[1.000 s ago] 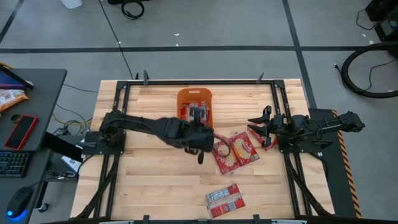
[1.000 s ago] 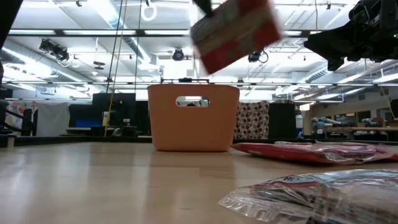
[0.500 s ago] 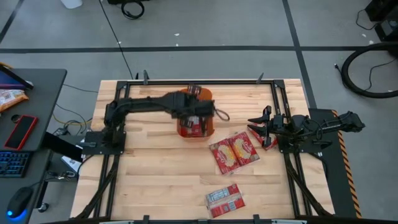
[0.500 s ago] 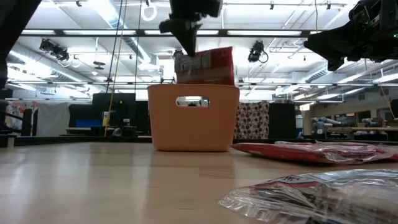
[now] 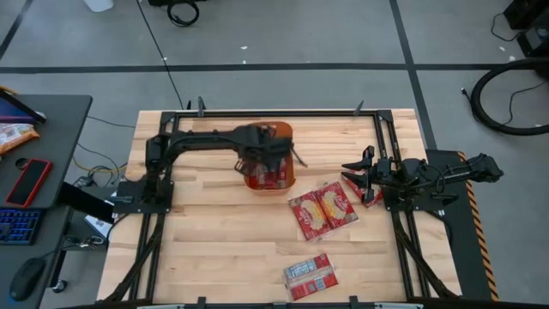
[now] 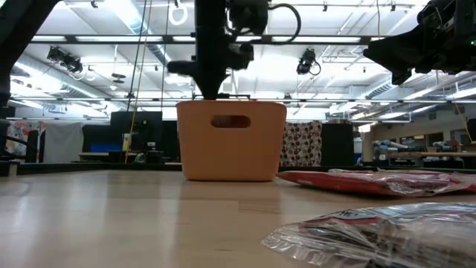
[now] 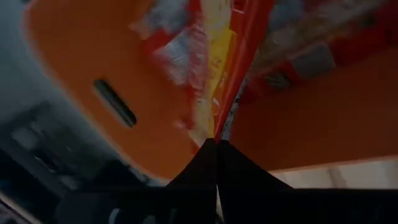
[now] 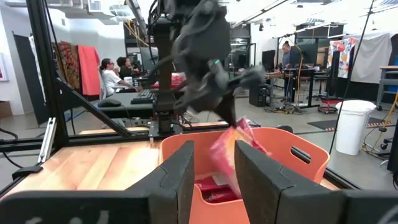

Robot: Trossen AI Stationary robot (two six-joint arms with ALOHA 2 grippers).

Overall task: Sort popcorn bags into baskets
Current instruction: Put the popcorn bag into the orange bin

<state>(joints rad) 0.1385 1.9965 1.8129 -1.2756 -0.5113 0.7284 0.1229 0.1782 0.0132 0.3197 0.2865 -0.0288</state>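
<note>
I had my left gripper (image 7: pixel 217 144) over the orange basket (image 5: pixel 283 130), fingers pinched tight on the edge of one red popcorn bag (image 7: pixel 239 59), which hung from them within the basket walls (the left wrist view showed the fingertips meeting on the packet's seam, with the basket's handle slot off to one side). From the right wrist view the same bag (image 8: pixel 233 149) dangled just above the basket's floor, so I judged it not yet let go. Other red packets already lay at the bottom of the basket (image 8: pixel 208 185), so part of the sorting was done; how many, I could not count.

Still outside the basket were two bags lying side by side (image 5: pixel 323 209) just beside it on the wooden table (image 5: pixel 197 249), toward my right arm, another bag (image 5: pixel 368 194) under that arm's tip, and one label-side-up bag (image 5: pixel 309 275) well apart from the basket, near the table's front edge. My right gripper (image 8: pixel 211 165) waited away from the basket at the table's right side, its fingers spread and holding nothing.
</note>
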